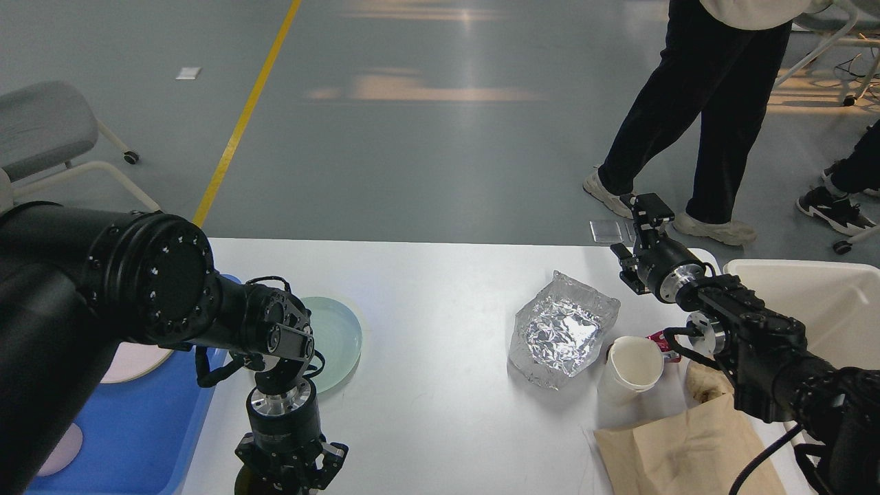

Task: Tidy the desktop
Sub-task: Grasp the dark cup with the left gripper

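A: Where does the left arm sit?

B: It comes in thick from the left edge, bends at the elbow and drops its wrist straight down at the near edge. The left gripper points downward at the bottom of the view, its jaws partly cut off, so their state cannot be told.

A: And the right arm?

B: It enters from the lower right and reaches up and away. The right gripper is raised at the far end, jaws apart, holding nothing.
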You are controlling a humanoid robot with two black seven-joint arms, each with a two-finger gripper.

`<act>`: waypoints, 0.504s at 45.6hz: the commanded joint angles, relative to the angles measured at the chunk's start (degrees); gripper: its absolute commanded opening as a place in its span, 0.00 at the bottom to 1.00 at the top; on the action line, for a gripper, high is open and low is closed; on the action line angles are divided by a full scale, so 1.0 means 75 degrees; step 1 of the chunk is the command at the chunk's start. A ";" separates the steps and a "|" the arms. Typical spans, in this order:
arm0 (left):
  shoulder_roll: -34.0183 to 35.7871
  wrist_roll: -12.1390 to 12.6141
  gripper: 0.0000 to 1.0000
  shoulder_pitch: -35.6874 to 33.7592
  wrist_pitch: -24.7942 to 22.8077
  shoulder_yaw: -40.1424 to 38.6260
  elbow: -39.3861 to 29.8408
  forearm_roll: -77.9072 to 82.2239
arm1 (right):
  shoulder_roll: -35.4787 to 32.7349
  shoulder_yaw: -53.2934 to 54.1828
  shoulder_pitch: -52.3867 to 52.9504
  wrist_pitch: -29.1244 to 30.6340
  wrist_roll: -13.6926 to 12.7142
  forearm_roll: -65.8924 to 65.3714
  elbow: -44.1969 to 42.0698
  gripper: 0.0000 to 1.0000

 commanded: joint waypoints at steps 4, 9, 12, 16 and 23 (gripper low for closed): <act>0.0000 0.0000 0.04 -0.0003 -0.0018 0.0089 -0.0001 -0.0001 | 0.0012 0.0000 -0.0002 0.0001 -0.0001 0.0000 0.0000 1.00; 0.0000 -0.0011 0.00 -0.0003 -0.0205 0.0089 -0.0013 -0.0001 | 0.0000 0.0000 -0.0002 0.0001 0.0010 0.0000 0.0000 1.00; 0.0000 -0.0012 0.00 -0.0027 -0.0334 0.0089 -0.0013 -0.0001 | 0.0000 0.0000 0.0010 0.0001 -0.0001 0.0000 0.0000 1.00; 0.0011 -0.0023 0.00 -0.0074 -0.0474 0.0078 -0.0025 -0.0001 | 0.0000 0.0000 -0.0002 0.0001 -0.0001 0.0000 0.0000 1.00; 0.0082 -0.0093 0.00 -0.0413 -0.1117 0.0066 -0.0083 -0.0025 | 0.0000 0.0000 -0.0001 0.0001 -0.0001 0.0000 0.0000 1.00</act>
